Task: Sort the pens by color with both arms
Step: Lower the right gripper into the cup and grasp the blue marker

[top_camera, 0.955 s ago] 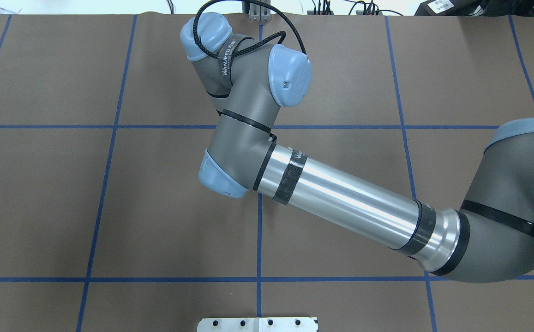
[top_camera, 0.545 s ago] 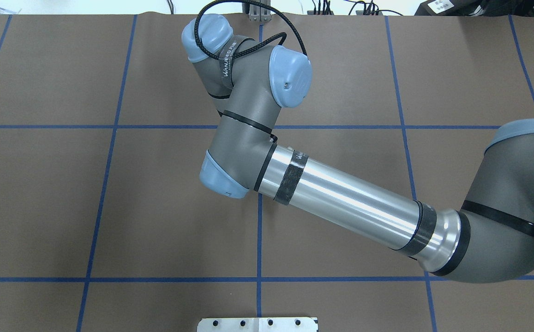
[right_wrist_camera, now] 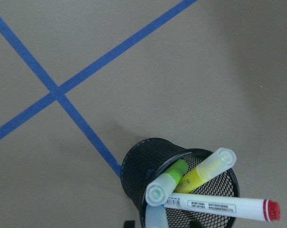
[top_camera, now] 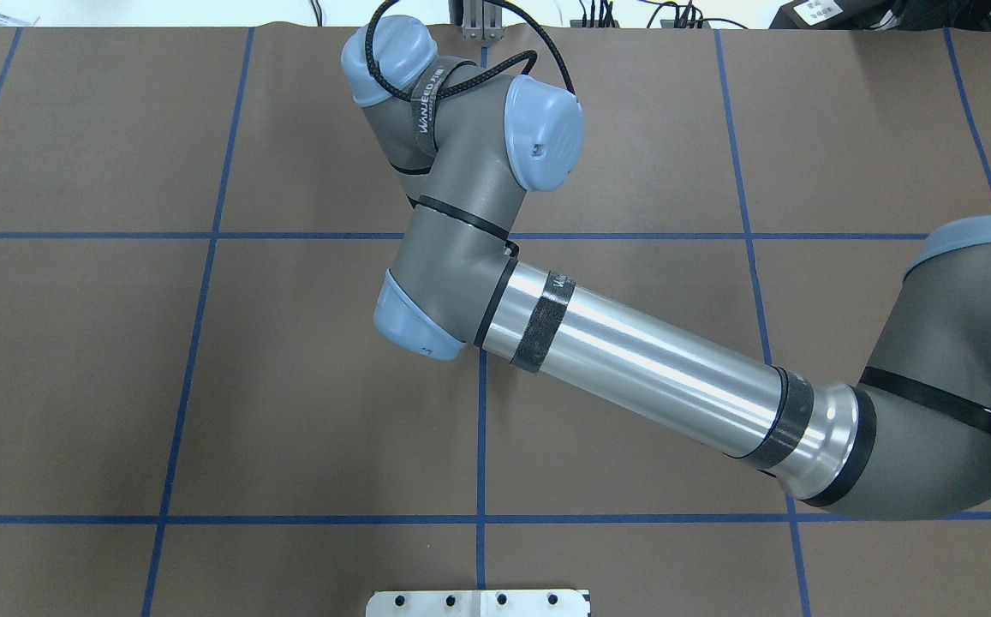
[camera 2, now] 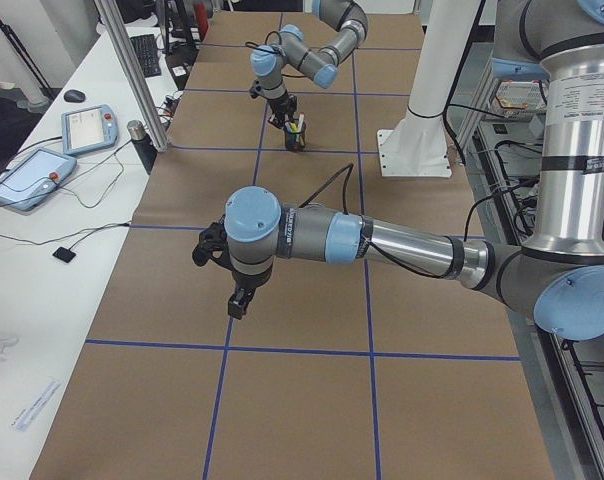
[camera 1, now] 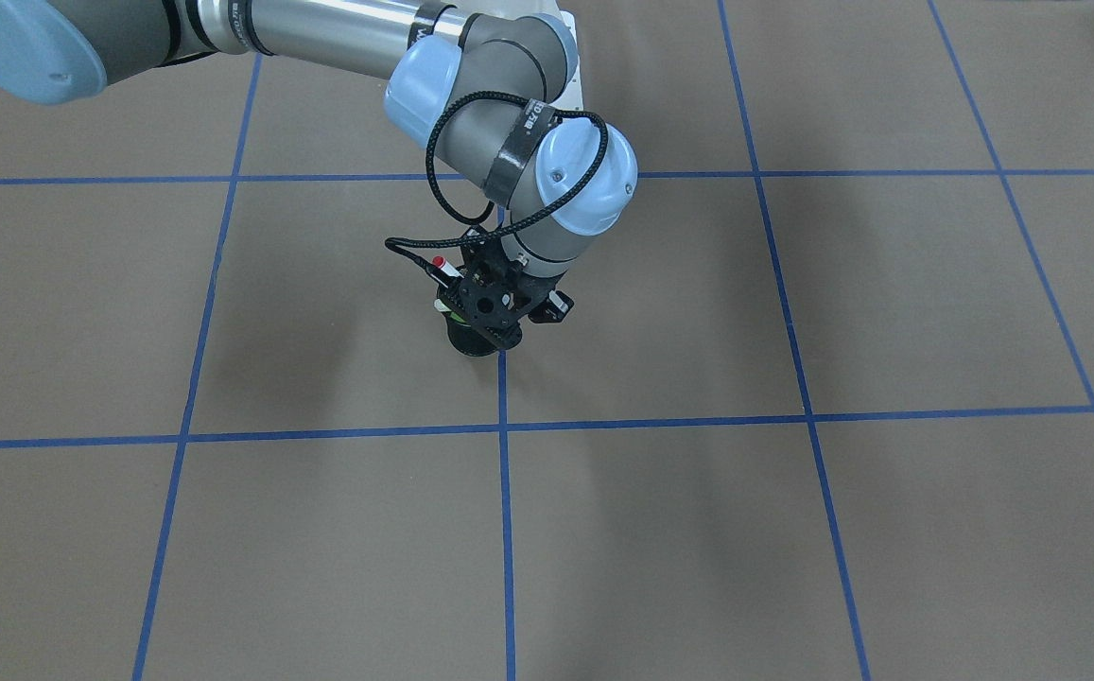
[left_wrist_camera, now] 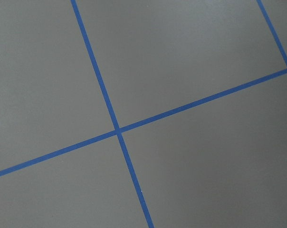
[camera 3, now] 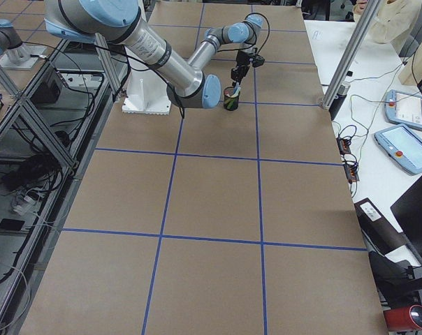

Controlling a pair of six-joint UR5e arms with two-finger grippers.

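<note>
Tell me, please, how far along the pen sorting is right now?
Done: nothing visibly sorted; the lime green pen, yellow pen, white red-capped pen and pale blue pen all stand in the black mesh cup. In hand: the right gripper hangs over that cup; whether it grips a pen is unclear. The left gripper hangs over the brown table cover, far from the cup. Left: all four pens.

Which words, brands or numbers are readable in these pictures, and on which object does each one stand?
"WANJEED": on the black wrist strap of the right arm; the smaller letters after it are blurred.
Print on the forearm strap: too small to read.
Print on the label of the white pen: too small to read.
</note>
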